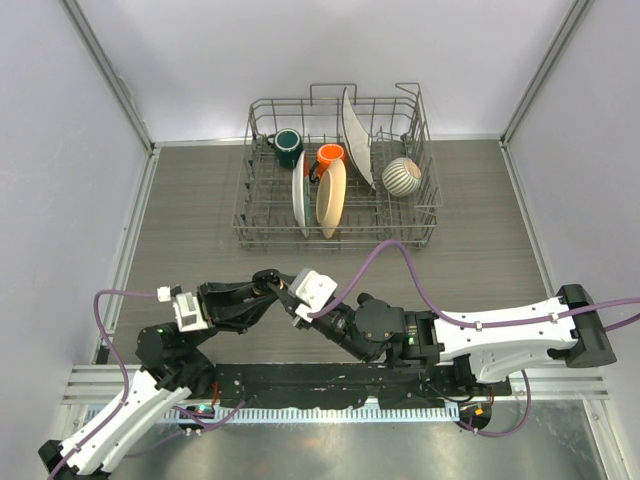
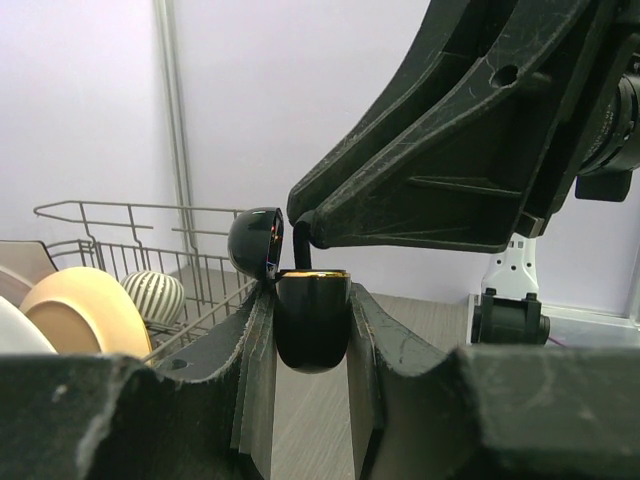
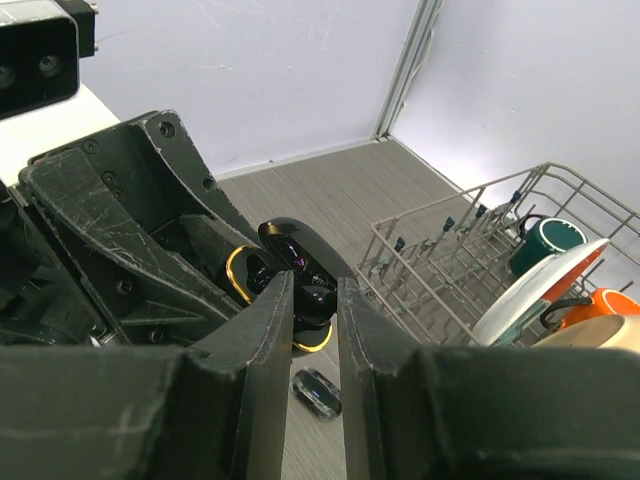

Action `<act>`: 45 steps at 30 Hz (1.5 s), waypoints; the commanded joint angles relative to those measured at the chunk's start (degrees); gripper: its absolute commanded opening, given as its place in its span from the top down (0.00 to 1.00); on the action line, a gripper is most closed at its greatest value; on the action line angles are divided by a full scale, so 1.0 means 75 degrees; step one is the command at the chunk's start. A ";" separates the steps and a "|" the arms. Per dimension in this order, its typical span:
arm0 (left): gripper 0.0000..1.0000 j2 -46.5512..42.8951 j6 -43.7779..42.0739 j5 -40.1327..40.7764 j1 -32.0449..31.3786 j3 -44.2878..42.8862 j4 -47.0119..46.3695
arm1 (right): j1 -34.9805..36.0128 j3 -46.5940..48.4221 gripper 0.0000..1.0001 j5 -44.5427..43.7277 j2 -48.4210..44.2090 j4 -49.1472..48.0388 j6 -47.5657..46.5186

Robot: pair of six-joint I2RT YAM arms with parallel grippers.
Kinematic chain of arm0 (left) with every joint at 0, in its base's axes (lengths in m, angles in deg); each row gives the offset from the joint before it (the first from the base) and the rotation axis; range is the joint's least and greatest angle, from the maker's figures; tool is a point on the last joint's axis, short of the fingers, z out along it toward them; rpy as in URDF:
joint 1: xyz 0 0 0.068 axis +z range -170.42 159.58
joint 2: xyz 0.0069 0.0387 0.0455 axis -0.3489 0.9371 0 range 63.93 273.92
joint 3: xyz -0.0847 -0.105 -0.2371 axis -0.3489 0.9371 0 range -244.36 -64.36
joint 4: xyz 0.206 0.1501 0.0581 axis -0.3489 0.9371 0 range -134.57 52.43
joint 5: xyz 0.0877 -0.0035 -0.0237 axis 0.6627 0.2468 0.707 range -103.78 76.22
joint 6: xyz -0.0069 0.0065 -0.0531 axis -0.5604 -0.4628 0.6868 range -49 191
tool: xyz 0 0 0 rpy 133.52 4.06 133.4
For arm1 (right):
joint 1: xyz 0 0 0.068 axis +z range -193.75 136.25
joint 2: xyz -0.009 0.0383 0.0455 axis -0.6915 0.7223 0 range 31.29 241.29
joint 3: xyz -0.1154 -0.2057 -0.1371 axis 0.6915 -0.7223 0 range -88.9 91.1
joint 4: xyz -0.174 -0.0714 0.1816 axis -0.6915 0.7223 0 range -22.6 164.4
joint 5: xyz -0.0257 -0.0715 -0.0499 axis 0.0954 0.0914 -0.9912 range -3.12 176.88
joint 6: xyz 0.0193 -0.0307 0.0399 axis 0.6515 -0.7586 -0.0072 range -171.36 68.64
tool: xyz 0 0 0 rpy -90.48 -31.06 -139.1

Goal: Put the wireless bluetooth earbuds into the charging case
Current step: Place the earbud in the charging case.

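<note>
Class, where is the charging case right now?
Left wrist view, centre: the charging case is clamped lid-open in the left gripper, under the earbud held by the right gripper, dish rack behind-left.

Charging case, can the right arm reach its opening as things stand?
Likely yes: the left end effector holds the charging case with its lid swung back, and the right end effector has an earbud right at the open rim.

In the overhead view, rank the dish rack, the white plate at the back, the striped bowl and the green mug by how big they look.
1. Dish rack, by far.
2. White plate.
3. Striped bowl.
4. Green mug.
The last two look close, so their order is unsure.
</note>
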 commanded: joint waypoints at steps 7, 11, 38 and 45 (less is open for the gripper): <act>1.00 -0.0079 -0.0174 0.0437 0.0008 -0.0270 -0.0900 | 0.0025 0.0129 0.99 -0.0191 -0.0063 0.0267 0.0020; 1.00 -0.0009 -0.0197 0.0367 0.0008 -0.0212 -0.1064 | 0.0025 0.0188 0.93 -0.0226 -0.0004 0.0314 0.0325; 1.00 0.0039 -0.0127 0.0155 0.0008 -0.0071 -0.1287 | -0.0725 0.0517 0.21 -0.0345 -0.1117 0.0865 0.3873; 1.00 -0.0055 -0.0150 0.0214 0.0008 -0.0001 -0.1451 | -0.1838 0.0469 0.21 0.1327 -0.1540 0.1907 0.6368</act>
